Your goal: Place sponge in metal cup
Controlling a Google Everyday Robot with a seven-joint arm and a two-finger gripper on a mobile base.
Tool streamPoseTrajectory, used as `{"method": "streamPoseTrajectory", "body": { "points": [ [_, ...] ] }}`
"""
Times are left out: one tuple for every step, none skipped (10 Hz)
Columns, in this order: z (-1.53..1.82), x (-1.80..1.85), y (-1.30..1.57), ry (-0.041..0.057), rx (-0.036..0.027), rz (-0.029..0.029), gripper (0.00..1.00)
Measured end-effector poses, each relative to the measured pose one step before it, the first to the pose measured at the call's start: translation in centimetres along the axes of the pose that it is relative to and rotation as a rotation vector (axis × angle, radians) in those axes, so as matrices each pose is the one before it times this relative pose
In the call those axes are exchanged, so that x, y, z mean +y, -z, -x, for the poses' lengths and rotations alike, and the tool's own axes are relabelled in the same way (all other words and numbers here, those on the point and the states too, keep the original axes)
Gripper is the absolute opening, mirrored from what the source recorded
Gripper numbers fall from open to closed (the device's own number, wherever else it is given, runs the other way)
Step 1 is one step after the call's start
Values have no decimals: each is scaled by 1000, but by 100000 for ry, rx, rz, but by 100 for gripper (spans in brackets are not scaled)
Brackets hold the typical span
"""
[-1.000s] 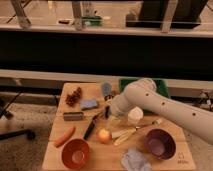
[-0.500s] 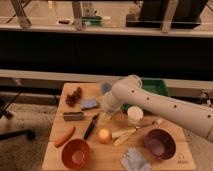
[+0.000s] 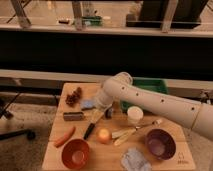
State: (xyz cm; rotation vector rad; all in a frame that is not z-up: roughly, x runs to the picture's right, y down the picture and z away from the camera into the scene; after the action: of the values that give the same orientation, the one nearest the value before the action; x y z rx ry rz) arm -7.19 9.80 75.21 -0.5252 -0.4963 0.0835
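front edge: crumpled grey cloth (image 3: 135, 161) at the near edge of the table (image 3: 55, 150), between two bowls
bowls: red bowl (image 3: 75, 154) near-left, purple bowl (image 3: 160, 144) near-right, well apart
carrot: carrot (image 3: 64, 136) lies angled, just behind the red bowl on the left
fruit: small orange fruit (image 3: 103, 135) mid-table, just beside the knife handle
utensils: pale utensils (image 3: 132, 132) lie across, right of the fruit, in front of the white cup
knife: black-handled knife (image 3: 92, 125) lies diagonally, its far end reaching under the tool
white cup: white cup (image 3: 134, 114) upright, right of centre, just below the arm
dark block: dark block (image 3: 73, 116) lies flat at left, just in front of the sponge
sponge: blue sponge (image 3: 88, 104) on the table, back-left, between dark block and brown cluster
tool: tool (image 3: 106, 111) over the table, just right of the sponge; contact unclear
tool opening: cannot tell
metal cup: not made out, arm covers that area
brown cluster: brown cluster (image 3: 74, 96) far-left, behind the sponge
arm: white arm (image 3: 155, 102) comes in from the right, blocking the mid-back
green bin: green bin (image 3: 150, 86) far-right, partly hidden by the arm
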Motion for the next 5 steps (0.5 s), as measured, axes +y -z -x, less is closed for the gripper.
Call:
{"method": "streamPoseTrajectory", "body": {
  "points": [
    [219,-249,-426,260,-228,149,80],
    [251,-330,-652,348,-253,321,80],
    [280,-315,-681,376,-284,387,80],
    [254,-280,-592,578,-230,337,80],
    [291,-323,-577,659,-176,230,80]
  ]
}}
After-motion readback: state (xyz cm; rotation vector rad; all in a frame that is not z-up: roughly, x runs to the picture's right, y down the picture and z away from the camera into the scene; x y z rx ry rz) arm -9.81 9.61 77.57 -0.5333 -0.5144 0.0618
